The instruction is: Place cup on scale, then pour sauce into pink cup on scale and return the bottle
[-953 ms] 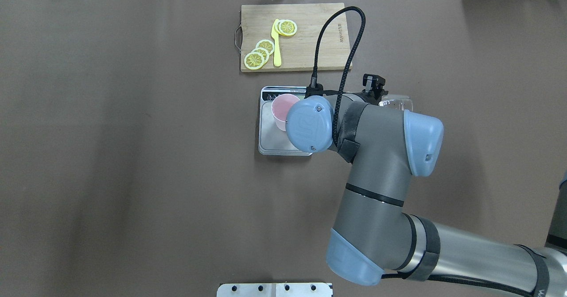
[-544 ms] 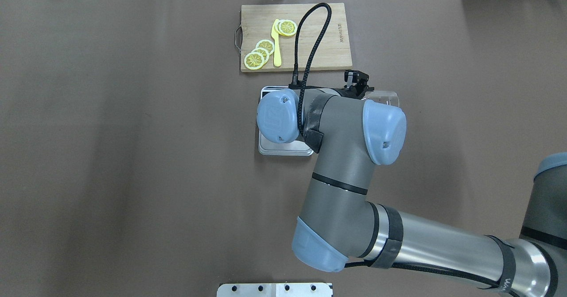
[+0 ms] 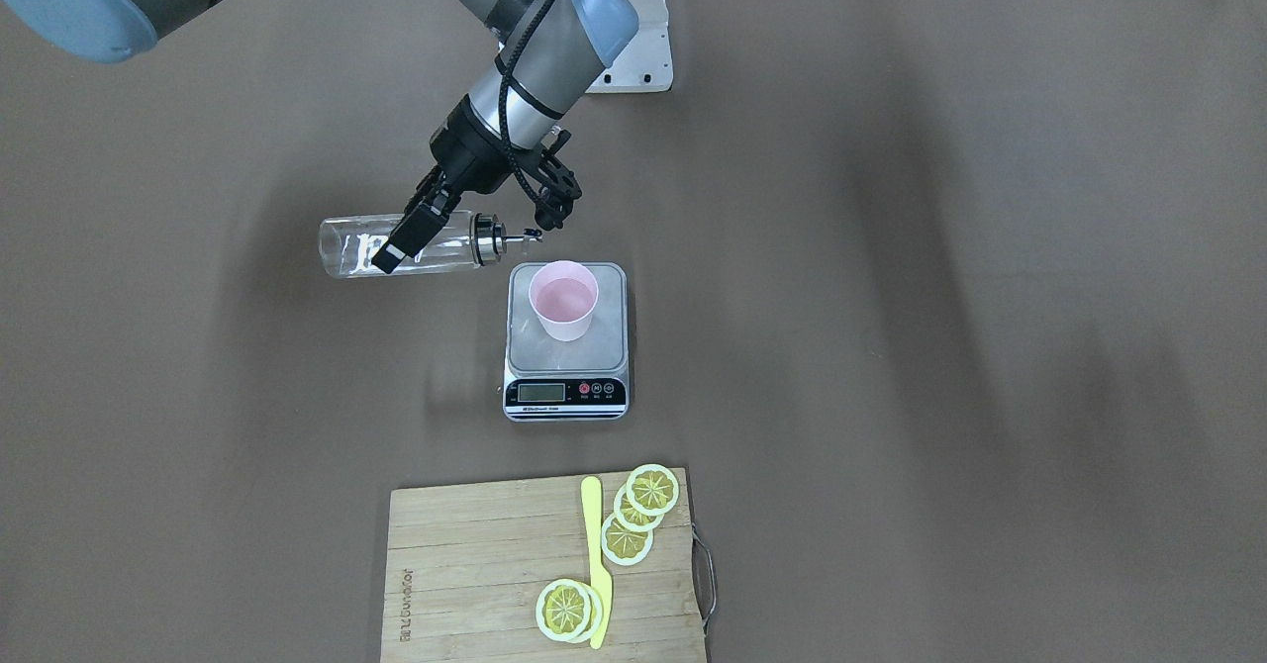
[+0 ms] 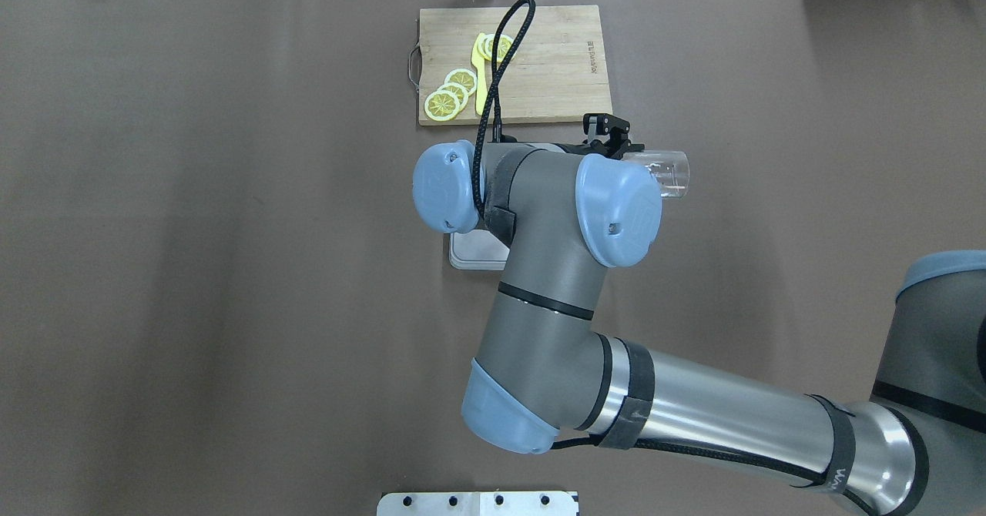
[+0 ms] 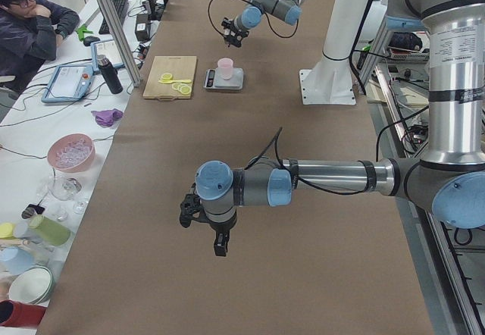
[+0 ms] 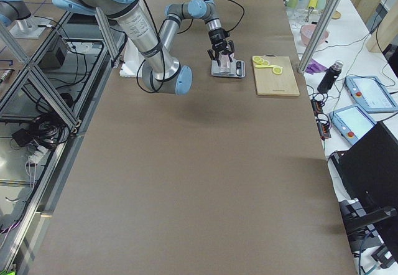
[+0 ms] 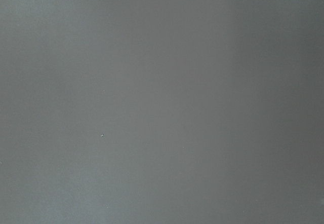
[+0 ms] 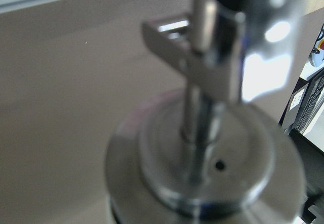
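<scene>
Brown table [image 3: 891, 247]: a plain cloth covers it end to end; side benches with bowls, bottles and tablets run along it, and a seated person shows in the exterior left view.
Right gripper [image 3: 414, 230]: we see its jaws clamped across the body of the bottle [image 3: 346, 247], one black finger [image 3: 396, 244] lying over the glass on the camera's side.
Bottle: clear glass, held lying about level above the table; the base points away from the scale, the metal pourer spout [image 3: 510, 236] towards it.
Spout: in the front-facing view its tip sits just past the scale's back corner on the robot's side, short of the cup's rim (we cannot tell how high above it); the right wrist view shows only the blurred metal cap, close up.
Cup [image 3: 563, 300]: pale pink, upright on the scale's steel platform, towards the robot's side of it; we cannot tell whether anything is in it.
Scale [image 3: 609, 346]: flat on the table, display strip facing away from the robot.
Cutting board [image 3: 475, 564]: wooden, just beyond the scale; lemon slices [image 3: 653, 488] and a yellow knife [image 3: 594, 554] lie on it.
Left gripper [image 5: 218, 242]: well apart from the scale, over bare cloth; we cannot tell how its jaws stand.
</scene>
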Motion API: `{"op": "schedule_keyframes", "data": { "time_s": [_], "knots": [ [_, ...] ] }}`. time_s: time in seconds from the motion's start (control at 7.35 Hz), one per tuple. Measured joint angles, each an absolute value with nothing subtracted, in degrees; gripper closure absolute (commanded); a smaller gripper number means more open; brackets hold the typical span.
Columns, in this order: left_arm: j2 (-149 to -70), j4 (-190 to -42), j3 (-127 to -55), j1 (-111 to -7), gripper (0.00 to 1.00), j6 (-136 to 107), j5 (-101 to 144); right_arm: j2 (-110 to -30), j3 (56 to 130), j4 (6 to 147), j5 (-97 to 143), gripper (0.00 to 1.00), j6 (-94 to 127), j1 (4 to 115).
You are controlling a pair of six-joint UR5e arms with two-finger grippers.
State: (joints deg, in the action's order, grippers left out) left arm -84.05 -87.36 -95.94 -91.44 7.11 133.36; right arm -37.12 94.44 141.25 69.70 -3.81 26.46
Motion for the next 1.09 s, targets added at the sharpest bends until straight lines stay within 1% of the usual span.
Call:
{"op": "schedule_keyframes", "data": {
  "time_s": [1.09],
  "knots": [
    [-84.0,-87.4,-95.5,-91.8,0.02,7.1,133.5,-34.2,86.8,143.1,69.3,1.00,-3.6,29.3]
  ]
}}
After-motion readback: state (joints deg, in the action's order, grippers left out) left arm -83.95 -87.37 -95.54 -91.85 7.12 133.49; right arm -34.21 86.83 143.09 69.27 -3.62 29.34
